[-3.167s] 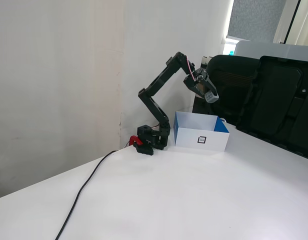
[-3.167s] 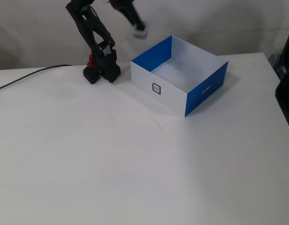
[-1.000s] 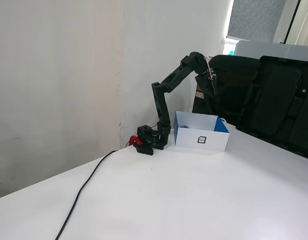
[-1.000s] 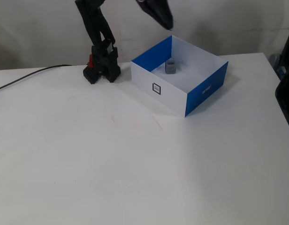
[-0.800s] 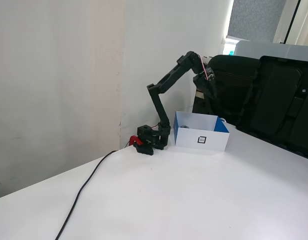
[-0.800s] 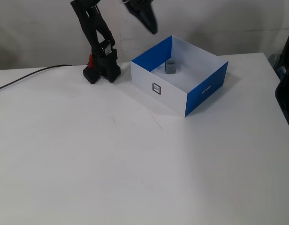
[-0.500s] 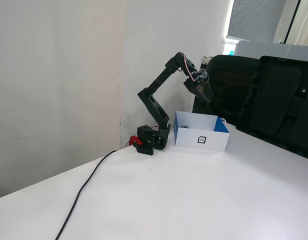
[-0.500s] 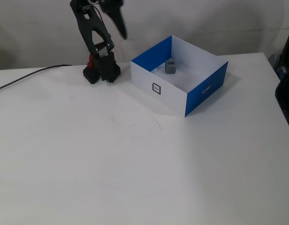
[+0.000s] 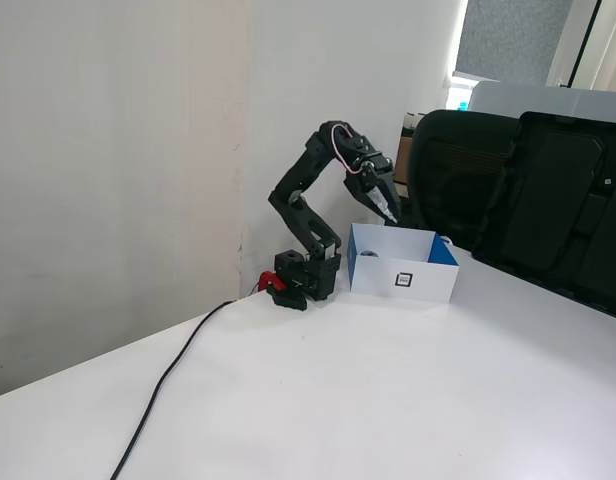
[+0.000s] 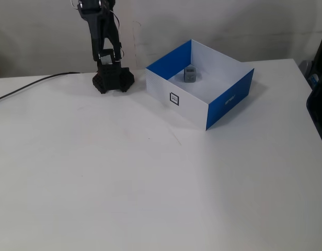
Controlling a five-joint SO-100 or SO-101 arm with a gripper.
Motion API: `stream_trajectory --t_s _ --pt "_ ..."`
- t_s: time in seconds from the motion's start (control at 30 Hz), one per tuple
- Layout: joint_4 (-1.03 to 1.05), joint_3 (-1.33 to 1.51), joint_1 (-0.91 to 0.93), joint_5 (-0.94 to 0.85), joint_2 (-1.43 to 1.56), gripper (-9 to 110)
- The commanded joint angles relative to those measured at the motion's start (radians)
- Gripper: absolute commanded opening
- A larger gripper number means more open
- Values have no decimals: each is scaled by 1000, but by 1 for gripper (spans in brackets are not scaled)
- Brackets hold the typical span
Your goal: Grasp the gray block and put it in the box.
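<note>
I see the gray block (image 10: 190, 74) lying on the floor of the box (image 10: 230, 97), near its far corner, nothing touching it. My claw (image 9: 385, 212) hangs in the air above the box's far edge in a fixed view, holding nothing, though I cannot tell how far its jaws are parted. The box sits on the white bench (image 10: 150, 178) just beside the arm's base (image 10: 112, 81).

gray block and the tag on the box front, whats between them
In a fixed view, only the box itself: a bare strip of its floor, then its front wall, whose outer face carries the tag. The gray block sits alone inside, near the back.
</note>
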Motion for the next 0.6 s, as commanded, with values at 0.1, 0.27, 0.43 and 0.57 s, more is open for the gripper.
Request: stream_trajectory --t_s 0.1,0.27,0.43,0.57 --pt "-204 233 -9 -161 192 0" --pt "-347 476 14 -222 359 0" --pt "-422 689 66 -244 476 0" --pt "-479 887 109 -285 640 0"
